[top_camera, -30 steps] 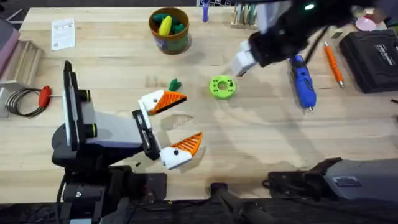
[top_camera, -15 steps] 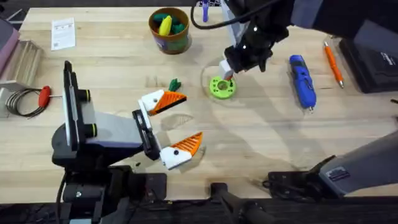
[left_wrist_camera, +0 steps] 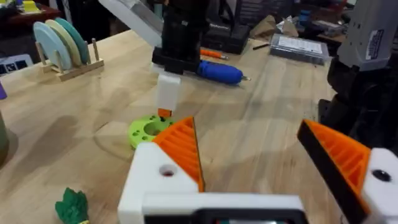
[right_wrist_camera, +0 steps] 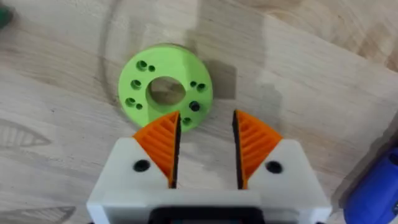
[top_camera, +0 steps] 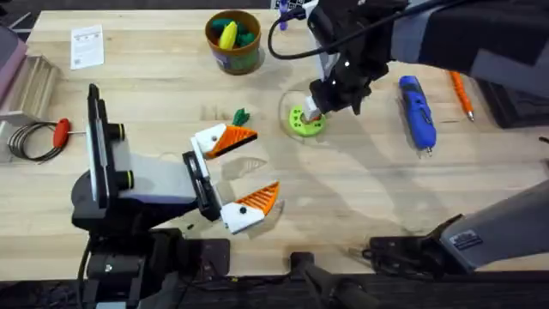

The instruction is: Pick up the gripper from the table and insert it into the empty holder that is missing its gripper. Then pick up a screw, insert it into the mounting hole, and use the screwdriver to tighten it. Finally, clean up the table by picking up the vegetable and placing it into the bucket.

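In the overhead view the left gripper [top_camera: 243, 174] rests low over the wooden desk [top_camera: 360, 206], its white-and-orange fingers spread wide with nothing between them. The vegetable [top_camera: 241, 116] lies on the desk just beside the upper finger's orange tip. The right gripper [top_camera: 312, 114] reaches across from the far right and hangs directly over the lime-green disc [top_camera: 305, 121] near the middle of the desk. The blue screwdriver [top_camera: 418, 112] lies to the right of that disc, apart from it, with a thin orange-handled tool [top_camera: 461, 92] farther right. The bucket [top_camera: 233, 41] stands at the far edge, holding a yellow toy and green pieces. A red-handled tool [top_camera: 61, 132] lies at the left edge. In the left wrist view the left gripper [left_wrist_camera: 267, 155] shows its two orange pads far apart; beyond them the right arm's white finger points down at the lime-green disc [left_wrist_camera: 148, 129], the screwdriver [left_wrist_camera: 220, 72] lies behind, and the vegetable [left_wrist_camera: 73, 206] sits close by. In the right wrist view the right gripper [right_wrist_camera: 205, 149] has its fingers at a narrow gap, empty, with one orange tip over the edge of the lime-green disc [right_wrist_camera: 165, 88]; whether it touches cannot be told.
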Tool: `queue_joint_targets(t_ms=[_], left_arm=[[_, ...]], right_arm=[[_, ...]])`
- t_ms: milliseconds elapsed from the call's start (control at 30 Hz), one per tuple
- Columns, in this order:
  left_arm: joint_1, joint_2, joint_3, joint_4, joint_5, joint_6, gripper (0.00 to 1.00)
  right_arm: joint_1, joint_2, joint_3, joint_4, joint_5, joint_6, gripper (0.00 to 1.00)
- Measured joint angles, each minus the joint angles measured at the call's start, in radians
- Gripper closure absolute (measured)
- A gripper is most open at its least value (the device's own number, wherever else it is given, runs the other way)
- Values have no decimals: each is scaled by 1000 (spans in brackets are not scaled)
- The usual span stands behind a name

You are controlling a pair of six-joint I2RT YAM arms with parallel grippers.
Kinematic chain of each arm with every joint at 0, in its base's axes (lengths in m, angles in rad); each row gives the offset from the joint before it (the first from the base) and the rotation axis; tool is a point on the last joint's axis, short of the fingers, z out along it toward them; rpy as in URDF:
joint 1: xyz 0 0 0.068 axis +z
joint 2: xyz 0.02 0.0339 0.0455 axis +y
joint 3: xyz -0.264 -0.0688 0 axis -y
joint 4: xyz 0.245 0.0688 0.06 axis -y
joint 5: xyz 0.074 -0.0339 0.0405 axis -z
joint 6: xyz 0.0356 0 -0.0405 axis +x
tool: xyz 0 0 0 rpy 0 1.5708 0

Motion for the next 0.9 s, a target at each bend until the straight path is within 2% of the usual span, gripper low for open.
queue_joint_targets(t_ms=[367, 600, 900], left_arm=[[0, 0, 0, 0, 0, 0, 15], [0, 0, 0, 0, 0, 0, 16], [0, 0, 0, 0, 0, 0, 15]], right_arm=[[3, 41, -1, 33, -5, 20, 544], [5, 64, -1, 45, -12, 21, 644], [6, 60, -1, 43, -11, 21, 648]])
